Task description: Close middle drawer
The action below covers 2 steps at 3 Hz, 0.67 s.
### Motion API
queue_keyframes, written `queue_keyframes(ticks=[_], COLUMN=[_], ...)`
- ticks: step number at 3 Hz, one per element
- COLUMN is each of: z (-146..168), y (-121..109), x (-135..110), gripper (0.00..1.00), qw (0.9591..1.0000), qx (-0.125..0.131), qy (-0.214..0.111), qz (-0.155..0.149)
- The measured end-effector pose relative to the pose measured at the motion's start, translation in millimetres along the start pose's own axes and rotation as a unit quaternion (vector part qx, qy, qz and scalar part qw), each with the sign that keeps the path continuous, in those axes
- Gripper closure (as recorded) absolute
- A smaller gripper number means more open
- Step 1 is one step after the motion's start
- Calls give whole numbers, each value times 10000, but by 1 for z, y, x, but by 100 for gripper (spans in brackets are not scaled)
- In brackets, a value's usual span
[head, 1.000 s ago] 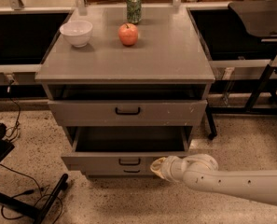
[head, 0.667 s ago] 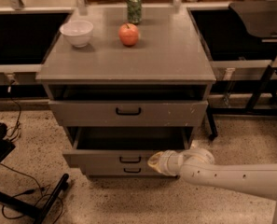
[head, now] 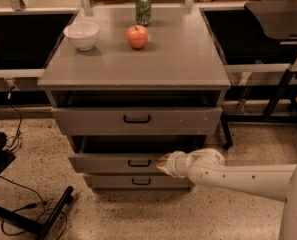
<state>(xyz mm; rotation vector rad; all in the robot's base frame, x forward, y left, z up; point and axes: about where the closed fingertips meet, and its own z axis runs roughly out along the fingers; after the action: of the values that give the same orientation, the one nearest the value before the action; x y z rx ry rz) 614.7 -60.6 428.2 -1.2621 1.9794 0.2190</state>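
A white tubular robot arm extended from the right, its pale-tipped claw against the low grey front of the middle drawer, just right of the small black handle. I could not tell how far open the claw was. That drawer stood partly out. Below the claw sat the narrower lowest grey drawer, above it the taller grey top drawer. Farther back were a white bowl, a red apple and a green can.

On the cabinet top, a bowl sits left, an apple to its right, a can behind the apple. Below, the middle drawer juts forward between the top drawer and the lowest drawer. The gripper, reaching from the right, meets its front beside the handle.
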Motion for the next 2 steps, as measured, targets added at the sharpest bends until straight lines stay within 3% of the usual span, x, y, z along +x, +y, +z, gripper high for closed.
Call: queue_keyframes(ticks=[1, 2], z=[5, 5], y=[-4, -4], x=[-6, -6], gripper=[100, 81], qw=[10000, 10000], qx=[-3, -4], qy=[15, 14], qz=[-46, -47])
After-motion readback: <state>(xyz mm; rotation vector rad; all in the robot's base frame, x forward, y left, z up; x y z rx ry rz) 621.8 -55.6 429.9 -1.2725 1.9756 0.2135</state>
